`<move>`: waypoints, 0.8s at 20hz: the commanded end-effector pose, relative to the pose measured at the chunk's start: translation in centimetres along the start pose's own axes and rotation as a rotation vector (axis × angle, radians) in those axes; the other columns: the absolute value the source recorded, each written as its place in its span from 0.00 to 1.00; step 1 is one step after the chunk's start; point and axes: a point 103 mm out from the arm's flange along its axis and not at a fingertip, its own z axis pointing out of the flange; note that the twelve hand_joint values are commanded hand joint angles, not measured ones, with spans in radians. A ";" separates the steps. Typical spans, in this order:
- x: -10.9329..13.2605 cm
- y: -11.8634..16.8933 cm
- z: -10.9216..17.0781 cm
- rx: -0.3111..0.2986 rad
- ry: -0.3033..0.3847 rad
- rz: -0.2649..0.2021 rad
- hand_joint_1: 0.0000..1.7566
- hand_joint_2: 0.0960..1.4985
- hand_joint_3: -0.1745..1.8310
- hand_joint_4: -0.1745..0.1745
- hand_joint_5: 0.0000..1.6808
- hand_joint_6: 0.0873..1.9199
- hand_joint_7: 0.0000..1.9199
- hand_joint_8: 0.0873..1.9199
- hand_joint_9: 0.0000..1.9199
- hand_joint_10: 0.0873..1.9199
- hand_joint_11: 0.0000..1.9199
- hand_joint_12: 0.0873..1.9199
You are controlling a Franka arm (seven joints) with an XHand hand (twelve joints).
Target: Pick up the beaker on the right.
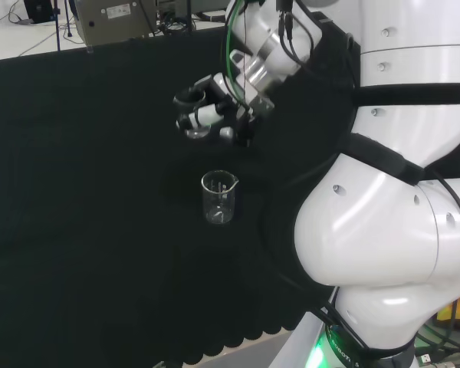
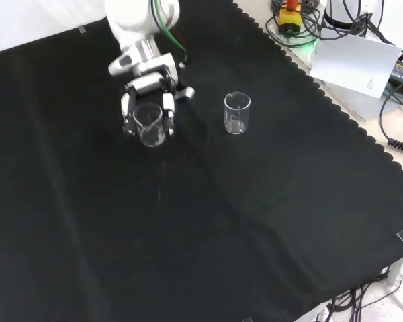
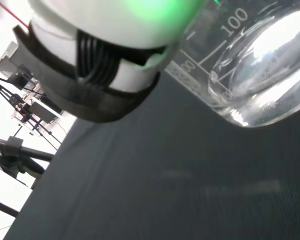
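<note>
The hand (image 2: 148, 107) is wrapped around a clear glass beaker (image 2: 150, 125), fingers curled down either side of its wall, and in the wrist view the beaker's base (image 3: 255, 95) hangs clear above the cloth, so it looks lifted off the desk (image 2: 208, 221). A second beaker (image 2: 236, 112) stands upright and alone to the right in the front view, near the held one but apart. That held glass looks empty, so light, yet stiff, smooth and breakable; a slip is the worry, and a hold around the mid-wall below the rim seems the sensible place. The black cloth is soft and wrinkled, forgiving for a set-down. Beyond the scalloped edge lie cables (image 2: 396, 100) and a white sheet (image 2: 356, 64).
</note>
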 end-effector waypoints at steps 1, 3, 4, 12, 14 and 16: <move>3.1 -0.8 -7.6 0.029 -0.197 -0.116 0.68 0.51 0.22 0.41 0.88 0.03 0.95 0.00 0.98 0.00 0.78 0.27; 3.4 -1.7 -8.4 0.049 -0.214 -0.107 0.68 0.51 0.23 0.42 0.88 0.03 0.96 0.00 0.99 0.00 0.79 0.26; 3.5 -2.2 -8.8 0.057 -0.220 -0.102 0.68 0.50 0.23 0.42 0.88 0.03 0.97 0.00 0.99 0.00 0.79 0.26; 4.3 -8.0 -12.1 0.091 -0.264 -0.064 0.68 0.50 0.24 0.37 0.88 0.03 0.98 0.00 1.00 0.00 0.79 0.24; 4.6 -9.6 -12.9 0.096 -0.270 -0.060 0.68 0.50 0.24 0.35 0.88 0.04 0.98 0.00 1.00 0.01 0.79 0.24; 4.8 -10.9 -13.4 0.110 -0.289 -0.054 0.68 0.49 0.25 0.31 0.88 0.04 0.98 0.00 1.00 0.01 0.79 0.23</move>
